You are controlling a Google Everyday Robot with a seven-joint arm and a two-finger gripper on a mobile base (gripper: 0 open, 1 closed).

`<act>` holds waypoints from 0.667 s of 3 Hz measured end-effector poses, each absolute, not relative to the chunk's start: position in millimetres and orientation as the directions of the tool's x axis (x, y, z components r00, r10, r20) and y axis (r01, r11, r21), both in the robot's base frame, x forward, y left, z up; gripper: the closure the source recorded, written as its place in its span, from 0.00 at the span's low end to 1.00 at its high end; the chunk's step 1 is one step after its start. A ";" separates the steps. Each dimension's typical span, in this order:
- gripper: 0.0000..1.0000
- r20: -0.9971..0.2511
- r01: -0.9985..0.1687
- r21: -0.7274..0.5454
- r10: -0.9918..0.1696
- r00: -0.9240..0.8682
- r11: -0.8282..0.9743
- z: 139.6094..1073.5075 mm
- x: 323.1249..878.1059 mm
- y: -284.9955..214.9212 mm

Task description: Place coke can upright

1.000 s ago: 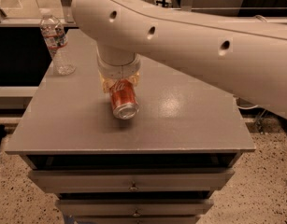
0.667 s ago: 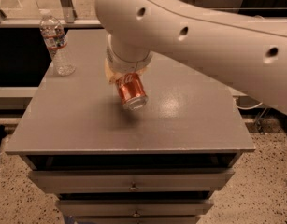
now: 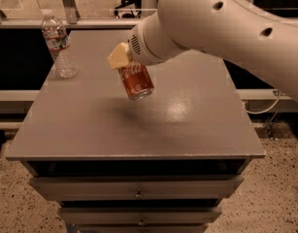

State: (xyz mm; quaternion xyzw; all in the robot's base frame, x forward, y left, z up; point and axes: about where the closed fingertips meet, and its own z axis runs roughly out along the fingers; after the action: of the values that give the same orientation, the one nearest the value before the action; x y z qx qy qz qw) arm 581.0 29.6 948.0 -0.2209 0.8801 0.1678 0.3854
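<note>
The coke can [image 3: 135, 80] is red-orange with white script and a silver end facing down and toward me. It hangs tilted in the air above the middle of the grey cabinet top [image 3: 139, 125], with its shadow on the surface below. My gripper [image 3: 125, 61] is shut on the can's upper part; one cream-coloured finger [image 3: 118, 56] shows at its left. The thick white arm comes in from the upper right and hides the rest of the gripper.
A clear plastic water bottle [image 3: 58, 45] stands upright at the back left corner of the top. Drawers [image 3: 139, 191] run below the front edge. A speckled floor lies on both sides.
The gripper has lifted the can off the cabinet top and swung it up; the can now hangs higher and less tilted than before.
</note>
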 end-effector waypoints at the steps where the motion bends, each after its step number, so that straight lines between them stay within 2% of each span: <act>1: 1.00 -0.831 -0.577 0.225 -0.154 -0.534 0.785 982.9 590.1 33.9; 2: 1.00 -0.852 -0.629 0.239 -0.151 -0.501 0.739 993.7 577.4 43.3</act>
State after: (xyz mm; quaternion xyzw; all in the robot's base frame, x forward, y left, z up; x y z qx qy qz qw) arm 577.4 43.3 993.7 -0.2372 0.8225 0.2722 0.4396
